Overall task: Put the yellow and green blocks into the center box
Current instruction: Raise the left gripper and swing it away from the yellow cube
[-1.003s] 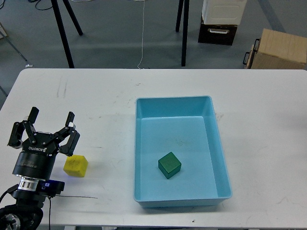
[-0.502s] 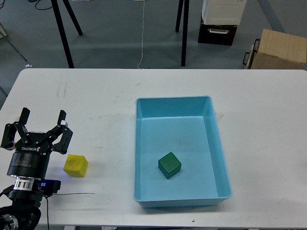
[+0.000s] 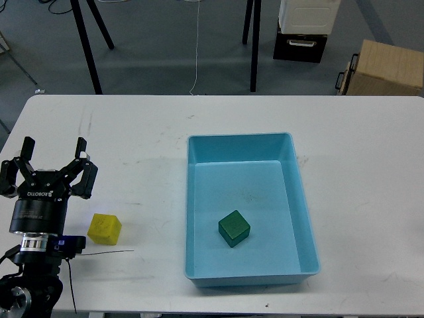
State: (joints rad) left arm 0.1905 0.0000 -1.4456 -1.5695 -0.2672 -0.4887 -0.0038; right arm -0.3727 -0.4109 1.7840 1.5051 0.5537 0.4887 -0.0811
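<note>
The left gripper (image 3: 52, 156) has slid up and to the left since a second ago, away from the yellow block (image 3: 105, 228). Back then its fingers (image 3: 81, 151) sat right at the block's top left corner. Now they are spread wide and hold nothing, up and to the left of the yellow block and a little apart from it.

The yellow block sits on the white counter (image 3: 132, 126), in the same spot as before. The blue box (image 3: 306, 212) is well to the right of the yellow block. The green block (image 3: 234, 228) is already inside the box, near its front half. The right arm is not in view.

So the green part looks done, and the yellow block is the one left to do. Next, the fingers need to come back over the yellow block, go down around it, and squeeze it. Then it must be carried right, over the box wall, and let go inside.
</note>
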